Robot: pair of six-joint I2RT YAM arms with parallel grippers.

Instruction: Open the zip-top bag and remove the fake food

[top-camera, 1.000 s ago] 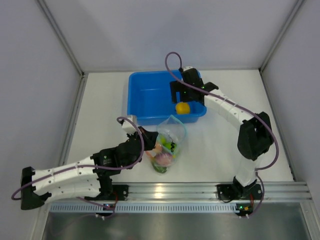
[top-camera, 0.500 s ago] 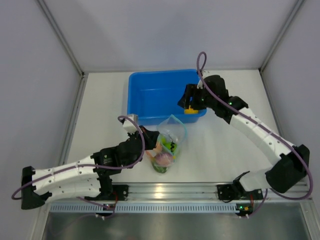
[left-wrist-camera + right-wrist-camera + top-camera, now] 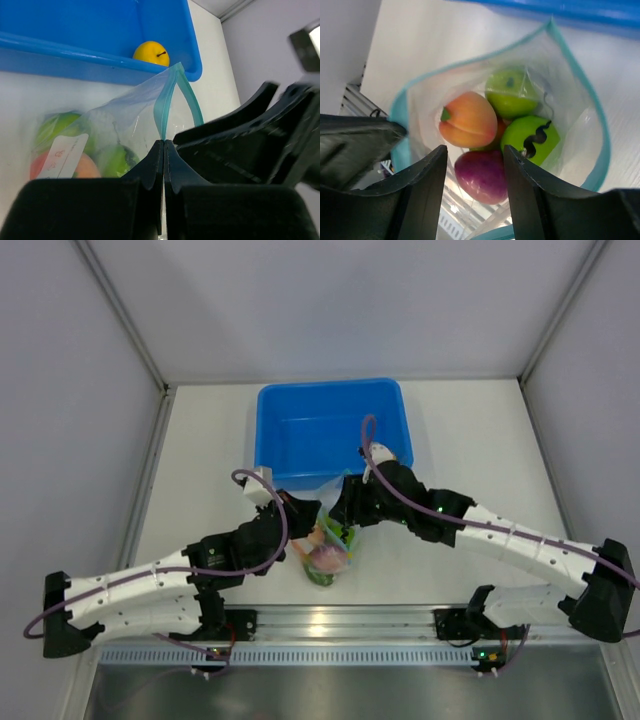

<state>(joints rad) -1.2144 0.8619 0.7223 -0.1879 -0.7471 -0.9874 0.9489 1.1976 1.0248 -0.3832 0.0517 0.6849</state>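
The zip-top bag (image 3: 340, 536) lies just in front of the blue tub, its mouth spread wide (image 3: 400, 125). My left gripper (image 3: 164, 144) is shut on the teal zipper strip (image 3: 162, 112) at one corner of the mouth. My right gripper (image 3: 475, 150) hovers over the mouth, jaws open and empty, aimed into the bag. Inside lies fake food: a peach-orange fruit (image 3: 467, 120), a lime green one (image 3: 512, 92), a green one with a dark stripe (image 3: 532, 140) and a purple one (image 3: 481, 175) framed between my fingers. A yellow fruit (image 3: 151, 53) sits in the tub.
The blue tub (image 3: 262, 430) stands behind the bag, its near wall (image 3: 75, 52) close to the bag's mouth. The two arms meet over the bag, and the right gripper's black body (image 3: 250, 135) is right beside my left fingers. Enclosure walls stand on three sides.
My right arm has swung from the tub over to the bag's mouth, leaving the yellow fruit in the tub, and its jaws have narrowed. The left gripper has kept its hold.
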